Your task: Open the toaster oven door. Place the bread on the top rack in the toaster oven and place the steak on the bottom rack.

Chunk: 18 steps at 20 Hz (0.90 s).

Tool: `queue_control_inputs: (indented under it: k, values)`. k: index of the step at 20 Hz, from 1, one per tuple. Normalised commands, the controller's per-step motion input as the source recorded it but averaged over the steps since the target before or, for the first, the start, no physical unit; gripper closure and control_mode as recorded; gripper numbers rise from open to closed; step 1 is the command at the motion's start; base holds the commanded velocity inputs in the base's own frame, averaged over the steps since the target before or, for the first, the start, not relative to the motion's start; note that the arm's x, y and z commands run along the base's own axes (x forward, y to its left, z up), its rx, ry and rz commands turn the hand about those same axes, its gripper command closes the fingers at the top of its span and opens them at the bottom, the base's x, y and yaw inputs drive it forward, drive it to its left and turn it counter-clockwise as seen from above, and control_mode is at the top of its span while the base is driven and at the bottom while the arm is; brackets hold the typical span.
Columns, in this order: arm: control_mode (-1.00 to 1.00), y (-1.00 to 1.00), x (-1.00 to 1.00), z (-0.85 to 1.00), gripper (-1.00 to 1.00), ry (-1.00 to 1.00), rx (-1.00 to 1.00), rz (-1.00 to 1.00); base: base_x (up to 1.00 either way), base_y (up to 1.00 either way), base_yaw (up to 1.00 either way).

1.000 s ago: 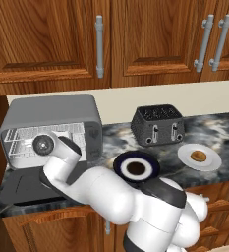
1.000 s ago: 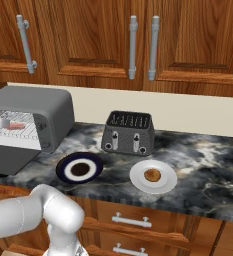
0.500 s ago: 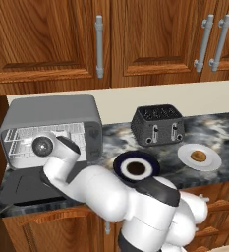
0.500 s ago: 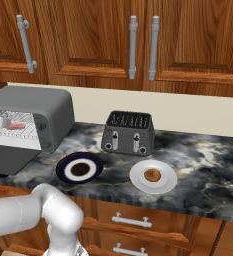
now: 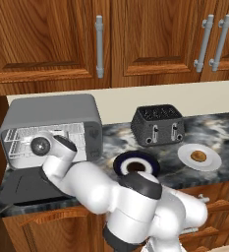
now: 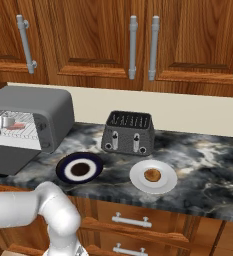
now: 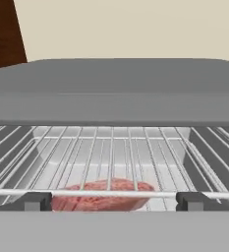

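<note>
Gripper (image 7: 113, 202) spread wide before steak (image 7: 102, 195) under top rack (image 7: 111, 152).

Ahead of my claw, the toaster oven (image 7: 116, 88) is light grey, its wire rack (image 7: 111, 157) white. The steak (image 7: 102, 194) just beyond my tips is pink-red.

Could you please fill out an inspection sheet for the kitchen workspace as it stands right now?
Surface: dark marbled counter.
Job's things: toaster oven with its door folded down flat; steak inside on the bottom rack; top rack bare; bread on a white plate, right of the oven.
Clutter: black toaster; dark blue plate.
Gripper: gripper open at the oven mouth, holding nothing.
Cables: nothing seen.
Surroundings: wooden cabinets above, drawers below.
</note>
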Motion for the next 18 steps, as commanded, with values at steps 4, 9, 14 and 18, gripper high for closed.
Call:
queue_control_inputs:
  k: [4, 9, 14, 18]
  values:
    - [-1.0, 0.21, 0.26, -0.09, -1.0, -0.03, 0.0, -0.03, 0.0, 0.0, 0.0]
    - [-1.0, 0.22, 0.19, -0.05, -1.0, -0.03, 0.0, -0.03, 0.0, 0.0, 0.0]
    - [-1.0, 0.12, 0.25, -0.13, -1.0, 0.0, 0.0, -0.02, 0.0, 0.0, 0.0]
    - [-1.0, 0.0, 0.11, -0.17, -1.0, 0.0, 0.0, 0.0, 0.0, 0.0, 0.0]
